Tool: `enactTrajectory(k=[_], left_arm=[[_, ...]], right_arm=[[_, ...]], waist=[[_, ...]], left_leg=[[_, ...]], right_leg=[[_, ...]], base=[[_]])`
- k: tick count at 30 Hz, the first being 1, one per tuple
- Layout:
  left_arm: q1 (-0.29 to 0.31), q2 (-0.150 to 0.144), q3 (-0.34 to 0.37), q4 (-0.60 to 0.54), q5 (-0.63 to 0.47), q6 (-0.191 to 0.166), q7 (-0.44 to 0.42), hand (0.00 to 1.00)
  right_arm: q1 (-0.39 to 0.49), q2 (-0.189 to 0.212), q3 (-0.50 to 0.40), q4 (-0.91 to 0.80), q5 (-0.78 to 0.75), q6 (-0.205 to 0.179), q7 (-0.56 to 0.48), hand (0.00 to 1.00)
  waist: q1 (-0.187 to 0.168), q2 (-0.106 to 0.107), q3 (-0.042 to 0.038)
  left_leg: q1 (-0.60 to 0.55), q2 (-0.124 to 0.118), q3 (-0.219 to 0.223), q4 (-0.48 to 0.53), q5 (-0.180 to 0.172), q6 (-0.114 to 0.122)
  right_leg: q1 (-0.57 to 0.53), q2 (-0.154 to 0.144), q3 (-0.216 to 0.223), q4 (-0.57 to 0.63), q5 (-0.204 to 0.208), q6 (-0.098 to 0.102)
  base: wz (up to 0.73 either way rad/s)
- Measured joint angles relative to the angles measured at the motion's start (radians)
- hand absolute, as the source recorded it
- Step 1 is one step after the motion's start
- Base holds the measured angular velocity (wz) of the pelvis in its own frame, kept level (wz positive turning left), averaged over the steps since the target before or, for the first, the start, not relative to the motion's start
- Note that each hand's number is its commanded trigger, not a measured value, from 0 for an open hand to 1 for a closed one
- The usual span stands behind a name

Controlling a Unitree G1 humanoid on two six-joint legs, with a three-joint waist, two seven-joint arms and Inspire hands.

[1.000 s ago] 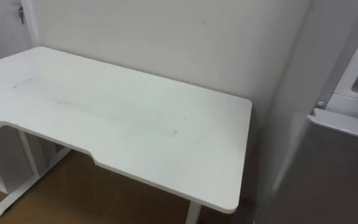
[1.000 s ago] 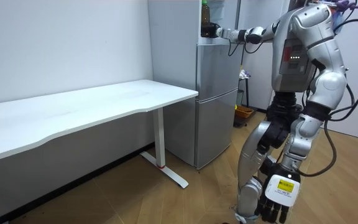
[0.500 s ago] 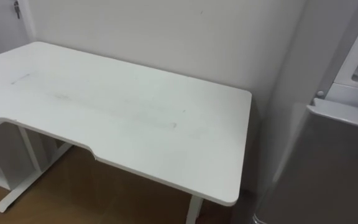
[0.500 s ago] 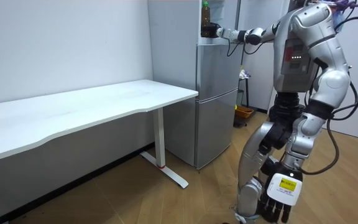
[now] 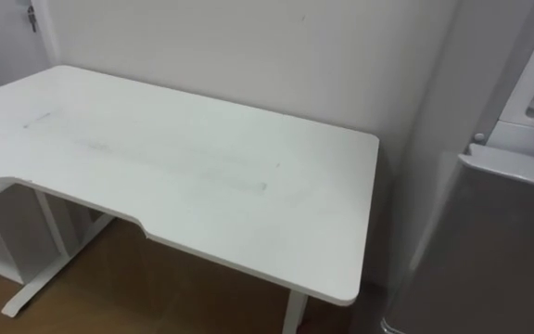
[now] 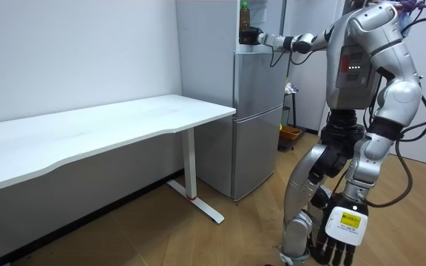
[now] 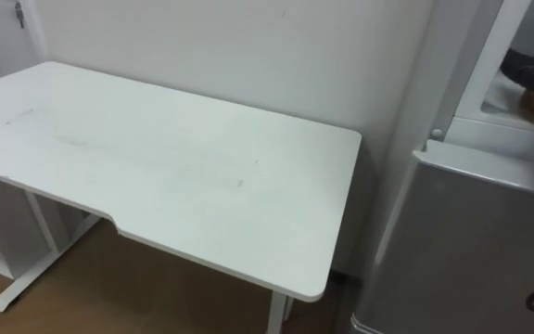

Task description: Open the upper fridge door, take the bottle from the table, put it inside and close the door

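In the room view the robot stands on the wooden floor at the right of the frame, just beside the grey fridge [image 6: 257,111] at centre. Its right arm reaches out level towards the top centre of the frame, at the height of the fridge's upper part. The right hand [image 6: 252,35] is there, curled round the lower part of the bottle [image 6: 244,13]. The bottle stands upright, dark with a green cap, at the front of the upper fridge and above the closed lower door. Whether its base rests on a shelf cannot be told.

The left hand [image 6: 342,229] hangs low at the lower right of the frame, near the robot's legs, with its fingers relaxed and pointing down, holding nothing.

A long white table [image 6: 87,133] runs from the left edge to the fridge's side, against the pale wall. In the eye views the table [image 5: 202,176] spreads across the left and centre, and the fridge's grey lower door [image 5: 499,250] sits at the lower right.
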Motion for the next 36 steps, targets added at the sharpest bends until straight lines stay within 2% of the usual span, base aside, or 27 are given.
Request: enactTrajectory(k=[9,14,17,18,21,25,31,36], left_arm=[[0.000,0.000,0.000,-0.004,0.000,0.000,0.001,0.00],[0.001,0.000,0.002,0.026,0.005,-0.001,-0.016,0.00],[0.001,-0.004,0.002,0.049,0.011,0.003,-0.020,0.00],[0.002,-0.006,0.002,0.050,0.011,0.009,-0.020,0.00],[0.003,-0.006,0.006,0.050,0.012,0.013,-0.020,0.00],[0.007,-0.009,0.012,0.050,0.012,0.020,-0.016,0.00],[0.006,-0.027,0.012,0.050,0.011,0.030,-0.017,0.00],[0.006,-0.032,0.012,0.049,0.011,0.030,-0.018,0.00]], right_arm=[[0.013,0.001,0.001,0.001,0.030,0.004,0.027,0.00],[0.019,0.005,-0.002,-0.001,0.071,0.035,0.060,0.00],[0.023,0.007,-0.007,-0.009,0.085,0.059,0.085,0.00],[0.025,0.008,-0.007,-0.015,0.086,0.065,0.096,0.00],[0.057,0.006,-0.009,-0.041,0.083,0.071,0.116,0.00],[0.090,0.006,-0.010,-0.051,0.106,0.092,0.135,0.00],[0.092,0.014,-0.009,-0.079,0.122,0.137,0.136,0.00],[0.114,0.020,-0.008,-0.092,0.157,0.136,0.143,0.00]], waist=[[-0.003,-0.002,0.0001],[-0.009,-0.005,-0.0012],[-0.025,-0.007,-0.0029],[-0.031,-0.012,-0.0069],[-0.035,-0.014,-0.0091],[-0.036,-0.023,-0.0195],[-0.063,-0.021,-0.0171],[-0.064,-0.020,-0.0145]], left_leg=[[0.027,-0.001,0.003,-0.011,0.001,-0.001],[0.072,-0.005,0.013,-0.028,0.000,-0.002],[0.087,-0.006,0.012,-0.033,-0.001,-0.004],[0.089,-0.006,0.012,-0.033,-0.003,-0.004],[0.102,-0.005,0.013,-0.032,-0.011,-0.006],[0.130,-0.004,0.019,-0.032,-0.025,-0.008],[0.157,-0.007,0.028,-0.033,-0.031,-0.006],[0.169,-0.006,0.028,-0.033,-0.033,-0.006]], right_leg=[[0.031,-0.003,-0.005,0.000,0.000,0.000],[0.065,-0.007,-0.007,-0.003,-0.008,0.003],[0.079,-0.007,-0.008,-0.006,-0.011,0.006],[0.082,-0.007,-0.011,-0.014,-0.012,0.006],[0.098,-0.004,-0.015,-0.022,-0.012,0.007],[0.128,0.000,-0.008,-0.036,-0.016,0.013],[0.165,0.001,-0.005,-0.038,-0.020,0.019],[0.171,0.000,-0.003,-0.044,-0.022,0.020]], base=[[0.00],[-0.02],[0.03],[0.00],[0.00],[-0.02],[0.01],[0.00]])
